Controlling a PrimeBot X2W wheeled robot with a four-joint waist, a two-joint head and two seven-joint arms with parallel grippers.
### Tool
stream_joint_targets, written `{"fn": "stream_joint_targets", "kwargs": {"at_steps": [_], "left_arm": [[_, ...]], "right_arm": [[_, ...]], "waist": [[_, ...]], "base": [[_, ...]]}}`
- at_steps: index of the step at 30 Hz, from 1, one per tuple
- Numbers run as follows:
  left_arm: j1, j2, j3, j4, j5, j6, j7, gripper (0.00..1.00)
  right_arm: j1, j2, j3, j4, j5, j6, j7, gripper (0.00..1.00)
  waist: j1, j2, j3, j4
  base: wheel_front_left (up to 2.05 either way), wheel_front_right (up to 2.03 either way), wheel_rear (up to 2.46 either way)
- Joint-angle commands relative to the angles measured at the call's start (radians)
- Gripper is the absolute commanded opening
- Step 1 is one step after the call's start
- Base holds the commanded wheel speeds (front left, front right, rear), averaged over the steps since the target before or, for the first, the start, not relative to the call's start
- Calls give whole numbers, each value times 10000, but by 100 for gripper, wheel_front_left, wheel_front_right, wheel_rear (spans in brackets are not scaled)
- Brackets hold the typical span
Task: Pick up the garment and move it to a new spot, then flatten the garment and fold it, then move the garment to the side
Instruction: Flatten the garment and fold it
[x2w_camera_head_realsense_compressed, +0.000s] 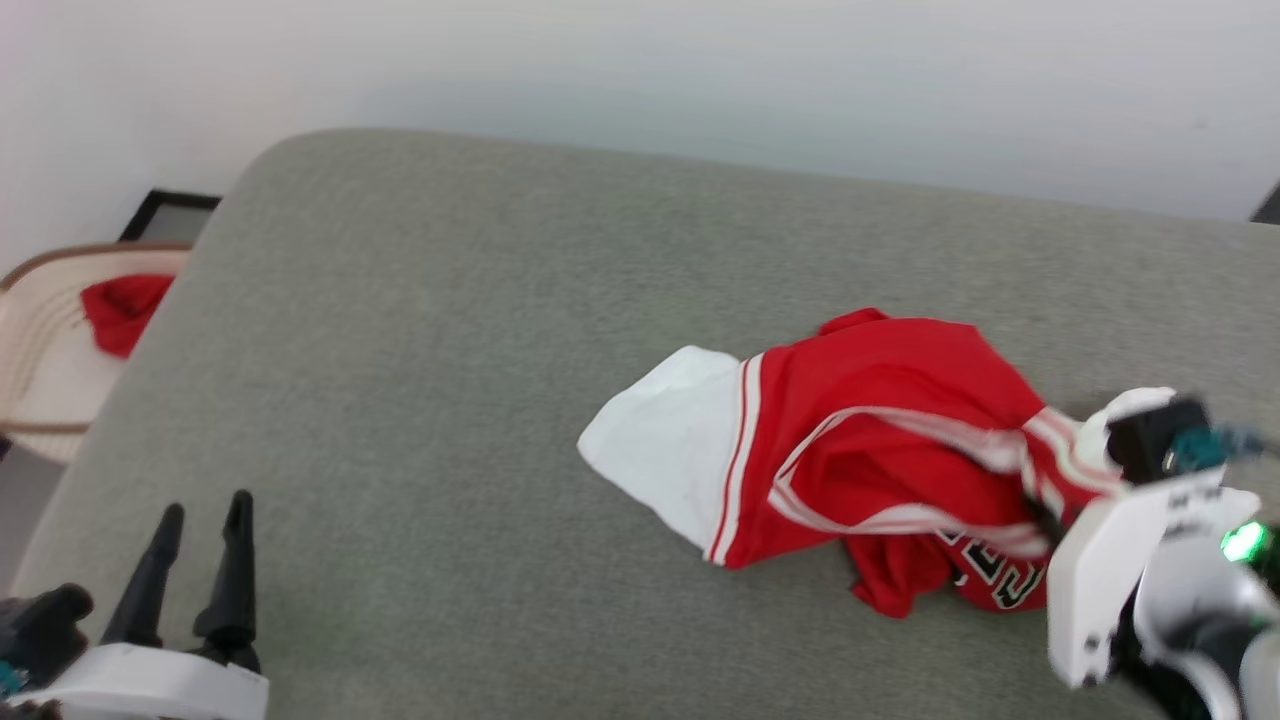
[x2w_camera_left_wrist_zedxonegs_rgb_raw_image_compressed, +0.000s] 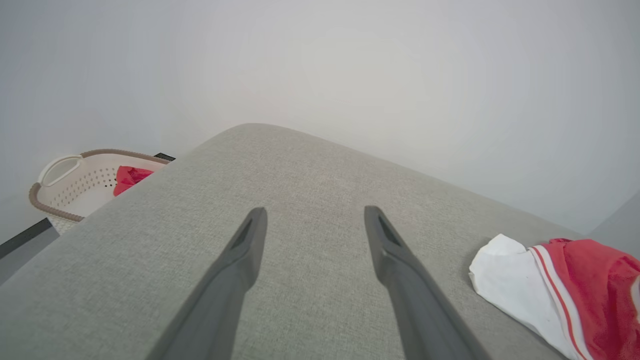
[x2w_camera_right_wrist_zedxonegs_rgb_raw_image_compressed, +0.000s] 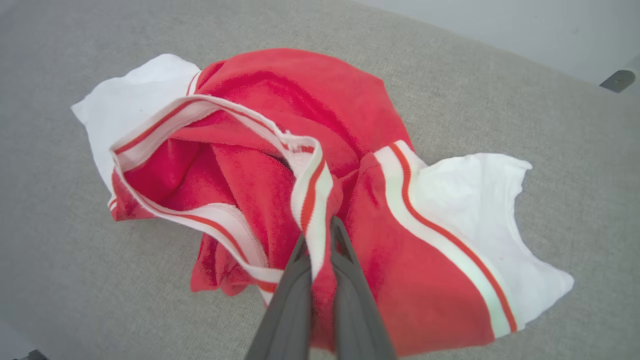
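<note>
Grey cushion (x2w_camera_head_realsense_compressed: 450, 300) is the ref point throughout. Off its left edge sits a basket (x2w_camera_head_realsense_compressed: 45, 350) w/ a small red cloth (x2w_camera_head_realsense_compressed: 120, 310) inside, which isn't the target. Over the cushion's near-left corner the left gripper (x2w_camera_head_realsense_compressed: 206, 505) hovers, fingers spread, nothing between them. Right of cushion centre lies the garment (x2w_camera_head_realsense_compressed: 880, 400), crumpled. One white sleeve (x2w_camera_head_realsense_compressed: 670, 440) points toward cushion centre, and the lettering is partly tucked under. At the cushion's near-right edge the right gripper (x2w_camera_right_wrist_zedxonegs_rgb_raw_image_compressed: 320, 235) has its fingers pressed together on the striped neck trim (x2w_camera_right_wrist_zedxonegs_rgb_raw_image_compressed: 312, 190), pinching a thin band of it.

Risks, as I judge them:
- The grip is on trim only, so the fabric could slip out on a lift.
- The bulk rests on the cushion, so drag may bunch it more & make flattening harder.
- A pull by the neck prob. stretches the trim & leaves the garment twisted.
</note>
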Motion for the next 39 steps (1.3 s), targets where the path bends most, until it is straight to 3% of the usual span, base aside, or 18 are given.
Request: {"fn": "stream_joint_targets", "kwargs": {"at_steps": [1,7,10,12,14,15,32,39], "left_arm": [[130,39,84,-26,6,-28,-39,100],[425,24,374,-74,-24,-18,-24,100],[560,-3,541,-109,-26,-6,-24,100],[663,-14,676,-114,-40,4,-24,100],[774,-11,748,-86,7,18,-24,100],[799,-14,770,-69,40,19,-24,100],[1471,-190,1182,-196,193,8,-24,100],[1549,-176,1119,-309,181,6,-19,100]], "right_arm": [[291,127,-12,-132,-33,-7,-69,0],[1970,899,-128,-607,-190,-7,-350,0],[2556,1126,-61,-567,-224,-7,-510,12],[2767,1235,59,-487,-279,-7,-637,49],[2848,1279,145,-372,-288,-7,-729,95],[2840,1283,141,-340,-314,-7,-785,100],[2462,1333,-239,-1209,159,-7,-1192,100],[1755,1213,-983,-675,-271,-7,-1378,100]], "waist": [[0,0,-182,-366],[0,0,-293,-833],[0,0,-316,-1038],[0,0,-335,-1192],[0,0,-369,-1308],[0,0,-386,-1347],[0,0,-958,-1664],[0,0,-987,-1609]], "base": [[0,0,0],[0,0,0],[0,0,0],[0,0,0],[0,0,0],[0,0,0],[0,0,0],[0,0,0]]}}
